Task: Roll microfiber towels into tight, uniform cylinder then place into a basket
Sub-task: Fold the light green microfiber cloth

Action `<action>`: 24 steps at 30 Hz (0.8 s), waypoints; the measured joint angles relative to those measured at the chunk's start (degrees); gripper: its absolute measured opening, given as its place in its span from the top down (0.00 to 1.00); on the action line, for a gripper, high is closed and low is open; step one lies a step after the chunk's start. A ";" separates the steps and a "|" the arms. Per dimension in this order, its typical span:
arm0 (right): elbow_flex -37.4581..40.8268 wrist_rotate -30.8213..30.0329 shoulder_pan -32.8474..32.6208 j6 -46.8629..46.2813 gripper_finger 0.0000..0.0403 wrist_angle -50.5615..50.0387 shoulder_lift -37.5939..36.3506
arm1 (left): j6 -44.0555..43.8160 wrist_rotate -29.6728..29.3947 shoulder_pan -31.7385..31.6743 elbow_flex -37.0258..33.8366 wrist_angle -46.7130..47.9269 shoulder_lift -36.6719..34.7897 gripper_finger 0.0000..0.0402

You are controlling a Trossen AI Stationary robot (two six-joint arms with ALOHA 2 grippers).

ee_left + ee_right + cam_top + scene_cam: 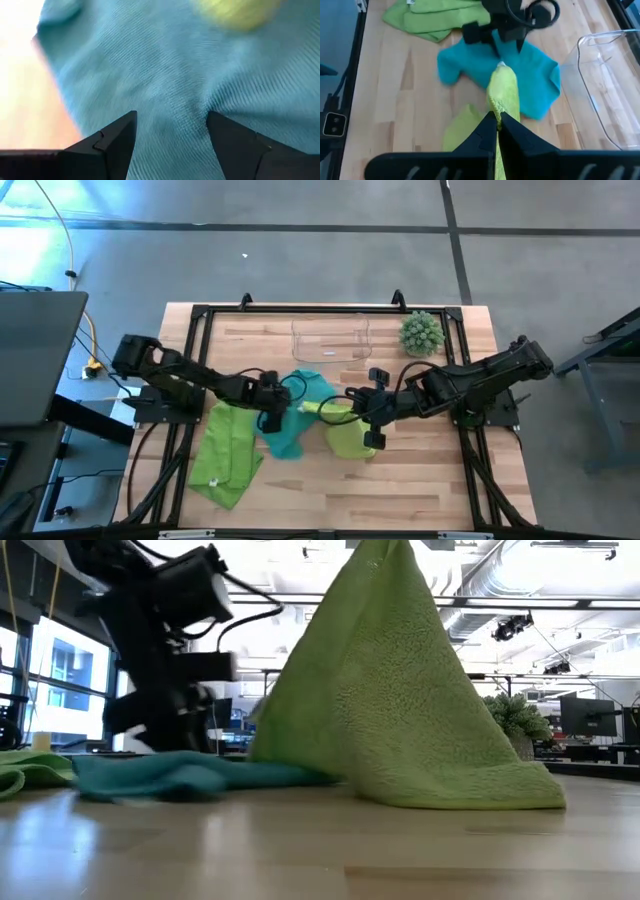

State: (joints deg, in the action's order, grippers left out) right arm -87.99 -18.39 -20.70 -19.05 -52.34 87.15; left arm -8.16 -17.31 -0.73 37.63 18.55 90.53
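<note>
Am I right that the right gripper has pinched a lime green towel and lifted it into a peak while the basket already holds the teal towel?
Not quite: the basket is empty in the high view. The teal towel lies on the table beneath the left gripper. The right gripper does pinch the lime green towel.

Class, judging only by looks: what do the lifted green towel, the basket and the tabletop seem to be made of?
Lifted green towel: soft, matte, fuzzy cloth, probably microfiber; its nap shows. Basket: clear, glossy, likely plastic; the wood shows through. Tabletop: light wood planks, smooth, with visible grain.

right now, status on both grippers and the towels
Right gripper shut on green towel, lifting it into a peak. Left gripper open over teal towel. Second green towel flat, unrolled. Basket empty.
</note>
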 joint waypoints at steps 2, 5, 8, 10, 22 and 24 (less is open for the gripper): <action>0.00 0.15 -0.01 0.02 1.00 -0.83 0.00 | -1.27 -4.14 -0.03 -0.18 6.23 -1.71 0.42; 0.00 0.17 -0.01 0.02 1.00 -2.31 0.00 | -3.74 -9.33 -0.07 -0.39 16.22 -3.73 0.42; 0.00 0.15 0.01 -0.13 1.00 -3.17 0.00 | -7.37 -12.31 -0.07 -0.52 26.34 -4.11 0.42; 0.00 0.17 -0.01 -0.09 1.00 -3.34 0.00 | -10.93 -14.23 -0.08 -0.83 29.27 -3.87 0.42; 0.00 0.14 0.01 0.02 1.00 -3.28 0.00 | -21.65 -16.10 -0.92 5.66 30.97 -4.84 0.42; 0.00 -0.39 0.01 -0.04 1.00 -3.08 0.00 | -21.62 -16.08 -0.63 8.44 31.88 -5.11 0.42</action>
State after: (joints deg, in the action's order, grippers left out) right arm -87.99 -18.78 -20.69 -19.09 -55.42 87.15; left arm -29.79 -33.39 -1.36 46.07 50.44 85.41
